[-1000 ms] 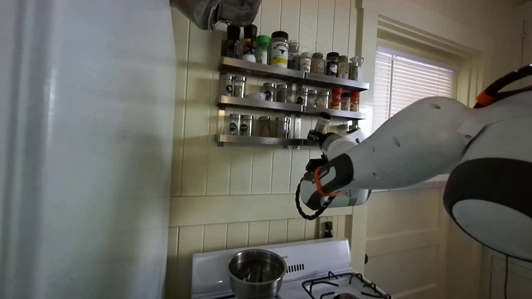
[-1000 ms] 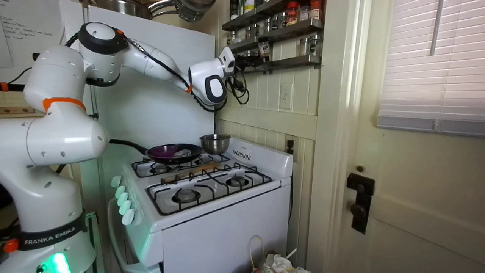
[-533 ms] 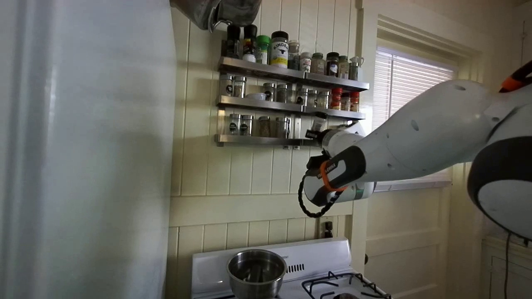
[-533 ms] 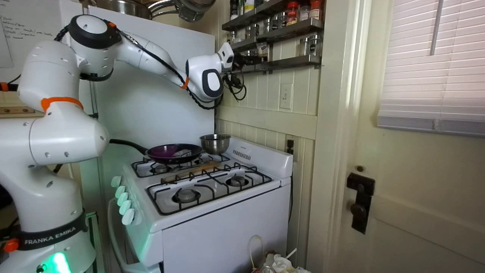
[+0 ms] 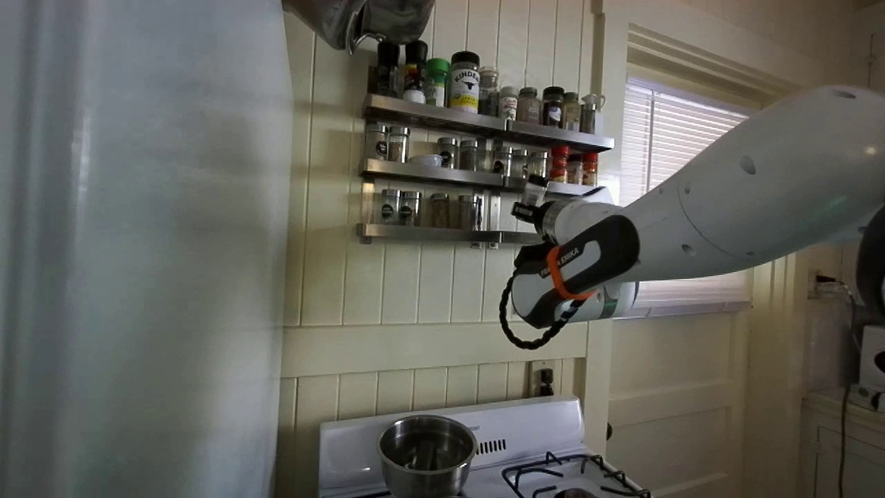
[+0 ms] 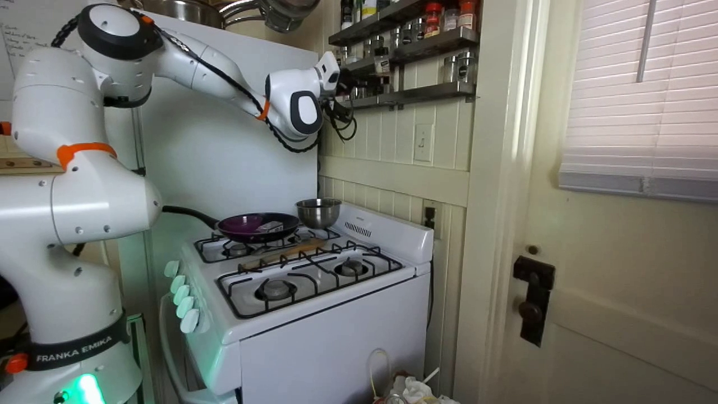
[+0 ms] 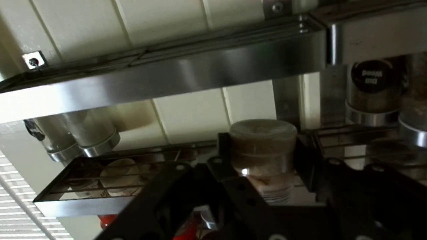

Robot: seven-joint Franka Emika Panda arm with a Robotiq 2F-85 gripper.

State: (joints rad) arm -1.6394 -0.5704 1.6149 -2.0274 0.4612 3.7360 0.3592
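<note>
My black two-fingered gripper (image 7: 265,158) is closed around a clear, round glass spice jar (image 7: 263,133) with a dark lid, held lid-up before the shelves. Smooth sides could let it slip, and a fall would probably reach the white gas stove (image 6: 336,331). Raising it could catch the lid on the steel middle shelf (image 6: 437,47); dipping risks the steel bottom shelf (image 7: 186,76). I can't tell either gap. Sideways, room seems widest between the black-labelled Dill Weed jar (image 7: 372,105) and two clear silver-lidded jars (image 7: 87,130).
</note>
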